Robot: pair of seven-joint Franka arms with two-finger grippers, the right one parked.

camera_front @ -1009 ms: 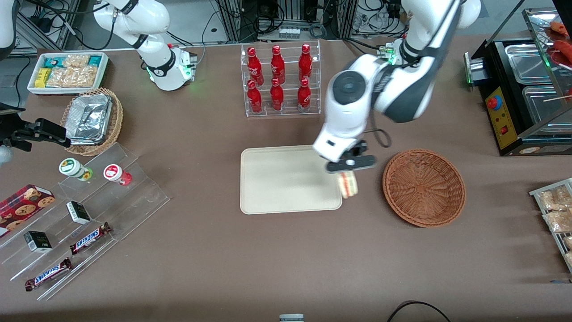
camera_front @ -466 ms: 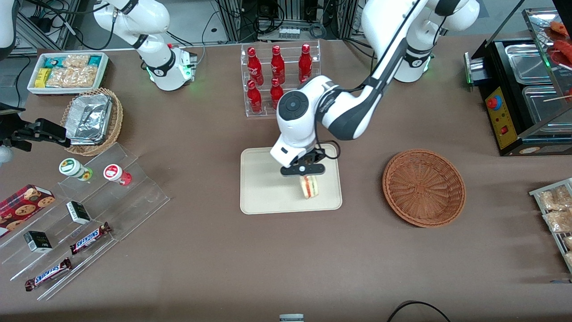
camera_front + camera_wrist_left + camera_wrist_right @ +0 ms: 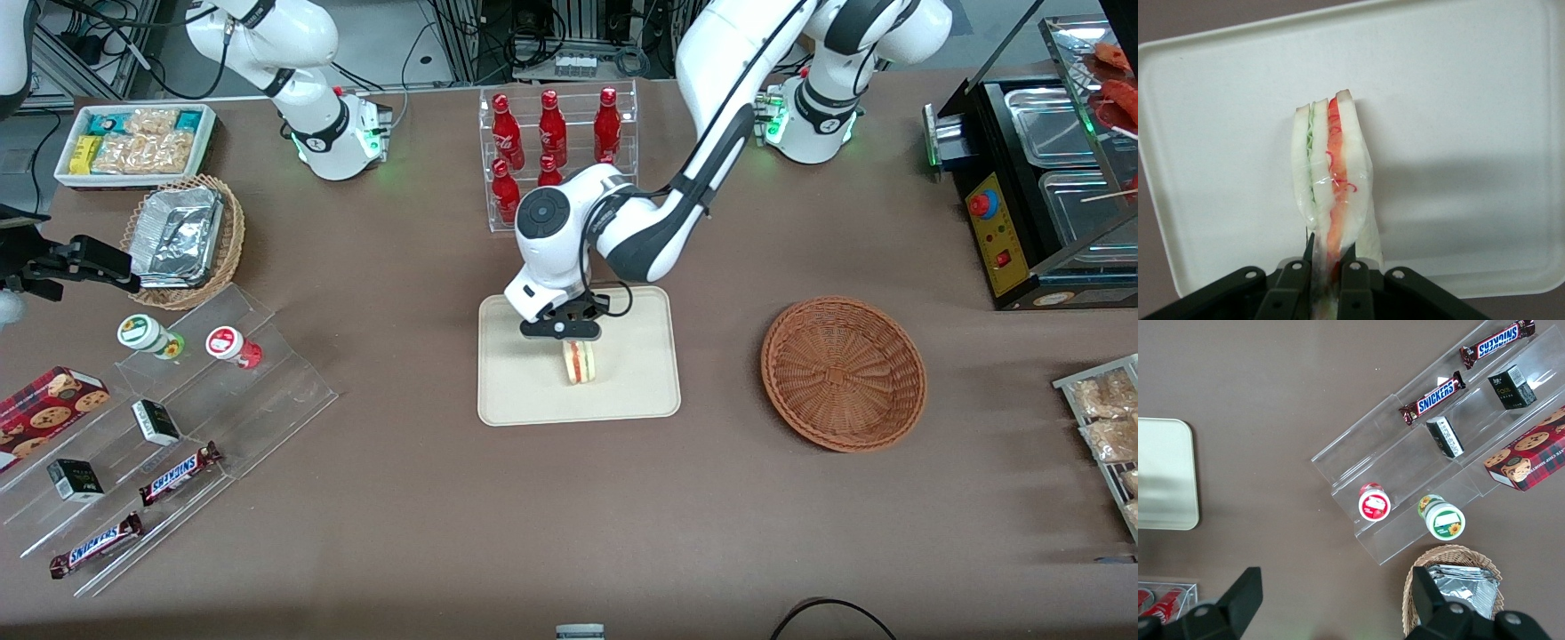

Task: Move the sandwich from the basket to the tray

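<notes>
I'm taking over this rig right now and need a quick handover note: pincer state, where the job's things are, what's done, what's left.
Pincer: shut on the sandwich, holding it over the middle of the tray.
Sandwich: gripped at one end, cut edge showing; whether it touches the tray surface cannot be told.
Basket: on the table toward the working arm's end, nothing in it.
Done: sandwich is out of the basket and above the tray.
Left: set it down on the tray, open the pincer, withdraw.
</notes>
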